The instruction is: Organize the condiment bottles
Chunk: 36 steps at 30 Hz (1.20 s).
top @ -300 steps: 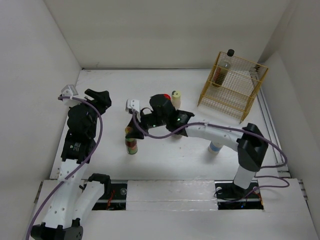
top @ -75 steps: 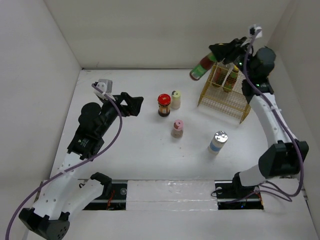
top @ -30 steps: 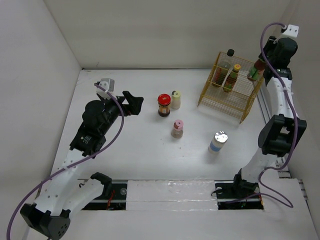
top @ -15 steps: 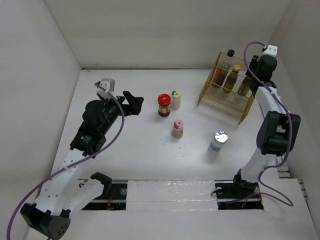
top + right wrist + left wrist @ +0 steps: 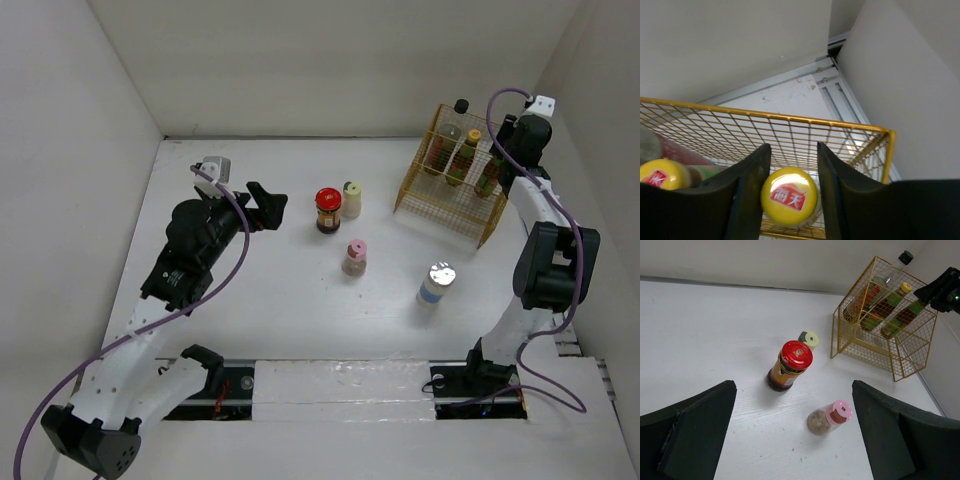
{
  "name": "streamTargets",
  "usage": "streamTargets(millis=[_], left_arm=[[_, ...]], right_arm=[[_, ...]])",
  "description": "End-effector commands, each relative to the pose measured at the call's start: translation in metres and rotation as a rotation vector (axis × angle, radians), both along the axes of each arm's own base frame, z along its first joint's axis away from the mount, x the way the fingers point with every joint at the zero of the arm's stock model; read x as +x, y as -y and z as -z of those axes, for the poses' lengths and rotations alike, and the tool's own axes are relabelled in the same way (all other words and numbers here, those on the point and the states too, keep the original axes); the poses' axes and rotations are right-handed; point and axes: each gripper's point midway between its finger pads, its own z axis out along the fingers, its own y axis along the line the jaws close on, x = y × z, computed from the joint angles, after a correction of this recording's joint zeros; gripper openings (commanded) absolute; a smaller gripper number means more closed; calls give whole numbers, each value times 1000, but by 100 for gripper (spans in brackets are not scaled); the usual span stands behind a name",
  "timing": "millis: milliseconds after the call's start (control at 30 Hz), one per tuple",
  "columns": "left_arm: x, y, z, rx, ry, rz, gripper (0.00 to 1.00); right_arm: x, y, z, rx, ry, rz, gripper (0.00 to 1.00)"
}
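Over at the far right corner, the right gripper (image 5: 791,155) hangs above the yellow wire basket (image 5: 440,205), its fingers bracketing the cap of a yellow-capped bottle (image 5: 790,196) that sits inside the basket's right end. They stand close on either side of that cap, but whether they are pinching it or merely flanking it, I cannot tell. Beside it in the basket is a second yellow-capped bottle (image 5: 657,174), and at the far left end the tall black-capped bottle (image 5: 892,272), so that's three in by my count. Out on the tabletop (image 5: 300,300) four wait: the red-lidded jar (image 5: 792,362) with the cream bottle (image 5: 810,338) just beside it, the pink-capped bottle (image 5: 830,417) nearer the arms, and the silver-lidded white-blue one (image 5: 436,283) off to the right. The left gripper (image 5: 268,208) hovers wide open and empty, aimed at the red-lidded jar. Call it a little under halfway, judging by the tally.
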Motion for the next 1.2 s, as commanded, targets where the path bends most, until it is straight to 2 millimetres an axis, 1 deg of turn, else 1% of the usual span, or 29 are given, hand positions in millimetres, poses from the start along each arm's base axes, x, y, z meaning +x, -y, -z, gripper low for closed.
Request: streamTargets(millis=[0,33,167,200,267,300,333,367,400,433,467,500,533,567,600,633,667,700,767,800,833,867,900,933,967,1033,1067,1100,1167], left_arm=[[2,-1,-16,-7,45,-7,97],[2,-1,-16,-7,45,-7,97],[0,-2,-19,-11,54,-7,97],[0,-2,-19,-11,54,-7,97],[0,-2,-19,-11,54,-7,97],[0,-2,-19,-11,54,-7,97],[0,-2,-19,-11,54,-7,97],[0,-2,-19,-11,54,-7,97],[0,-2,-19,-11,54,-7,97],[0,-2,-19,-11,54,-7,97],[1,-3,-19,-10,54,-16,97],[1,-3,-19,-10,54,-16,97],[2,-5,-19,-9,54,-28,97],[2,-5,-19,-9,54,-28,95],[2,-5,-19,-18,51,-29,93],[3,-6,-19,-17,51,-38,91],[3,-6,-19,-17,51,-38,88],[4,-8,-19,-17,51,-47,80],[5,-10,-19,-16,51,-63,69],[6,-13,-17,-11,44,-76,64],[4,-15,-20,-15,53,-87,60],[4,-15,-13,-7,37,-87,50],[2,-17,-17,-12,48,-87,46],[2,-19,-17,-11,48,-99,42],[2,-19,-17,-11,48,-99,38],[2,-19,-15,-7,40,-99,37],[2,-19,-15,-7,40,-99,37],[2,-19,-15,-7,40,-99,37],[3,-20,-17,-11,50,-109,44]], right_arm=[[6,5,-60,-15,193,19,49],[4,4,-65,-16,201,19,53],[-3,3,-79,-12,230,20,56],[-3,2,-76,-10,219,20,57],[-10,1,-91,-14,241,20,57],[-18,-1,-110,-13,280,20,58],[-23,0,-121,-17,300,29,58],[-27,-7,-132,-8,326,19,58],[-32,-8,-138,-10,336,19,58],[-41,-21,-160,-13,380,-11,56],[-43,-34,-164,-10,389,-53,50],[-45,-57,-173,-14,404,-116,34],[-50,-75,-181,-11,420,-171,22],[-51,-101,-186,-5,429,-271,12],[-50,-141,-181,13,419,-374,6],[-51,-165,-175,25,406,-443,1],[-53,-190,-170,36,396,-507,1],[-59,-240,-166,57,385,-640,1],[-61,-285,-138,82,316,-726,8],[-64,-305,-131,89,301,-766,12],[-74,-340,-118,102,272,-836,18],[-75,-356,-98,108,216,-864,37],[-78,-368,-89,100,194,-890,53],[-86,-387,-81,104,170,-928,68],[-90,-394,-69,106,130,-942,85],[-95,-408,-41,97,51,-977,98],[-100,-417,-31,97,19,-995,100],[-103,-423,-7,95,-43,-1005,100],[-109,-432,12,92,-98,-1022,100]])
